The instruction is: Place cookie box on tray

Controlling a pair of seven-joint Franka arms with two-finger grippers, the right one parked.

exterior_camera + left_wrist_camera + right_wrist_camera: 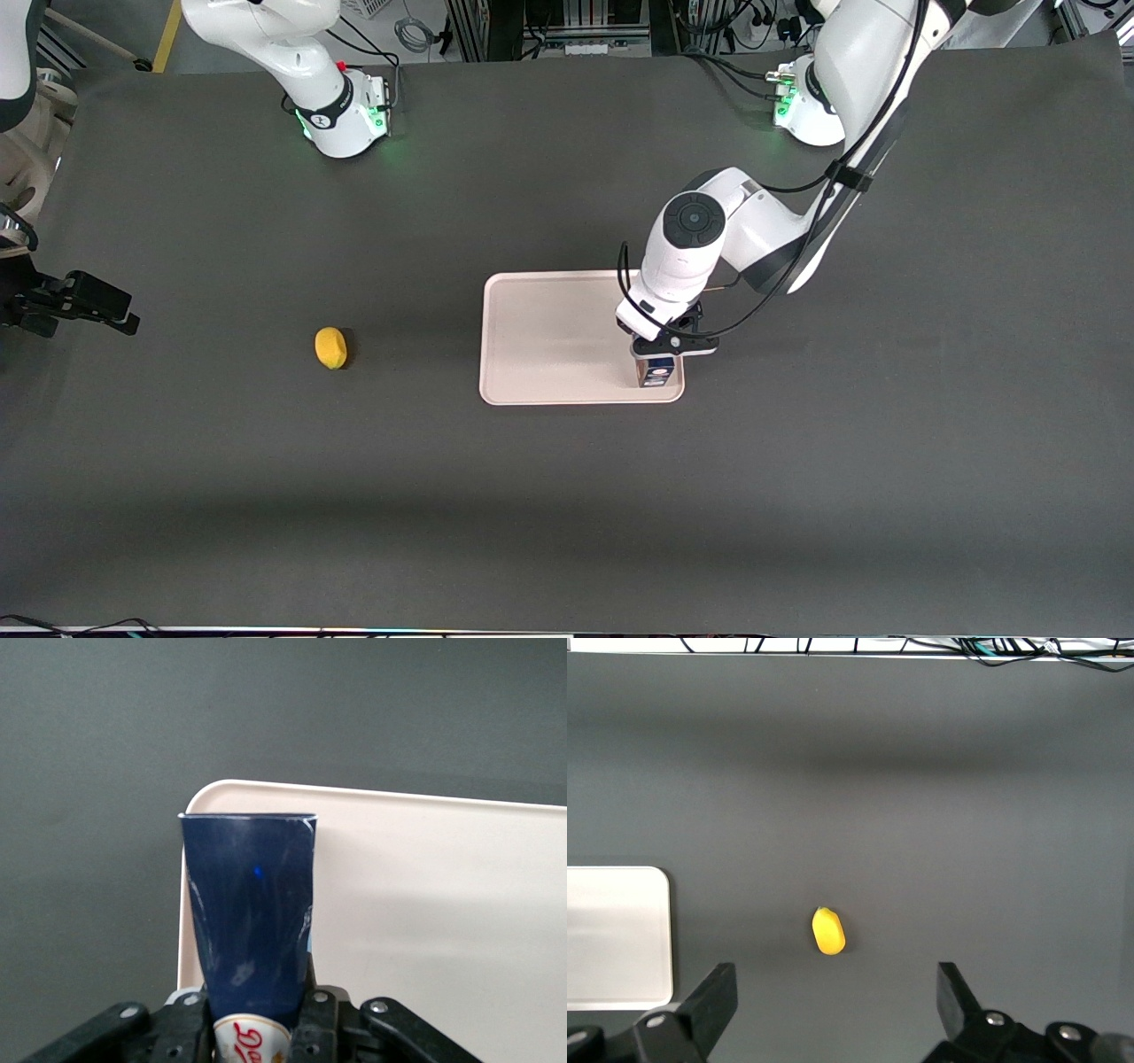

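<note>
The cookie box (pixel 656 372) stood at the tray's (pixel 549 337) corner, clamped by the gripper (pixel 663 347); releasing it came next.

The gripper (pixel 252 1028) is clamped on the box (pixel 251 904), its black fingers (pixel 321 1019) pressed against the two sides of the box's near end. The box is dark navy, scuffed with pale marks, and a white label with red lettering shows on the end between the fingers. It stands over a rounded corner of the tray (pixel 443 904), whose pale surface and low rim spread out beside it. Whether the box touches the tray cannot be told. The dark grey table (pixel 89 815) surrounds the tray.
</note>
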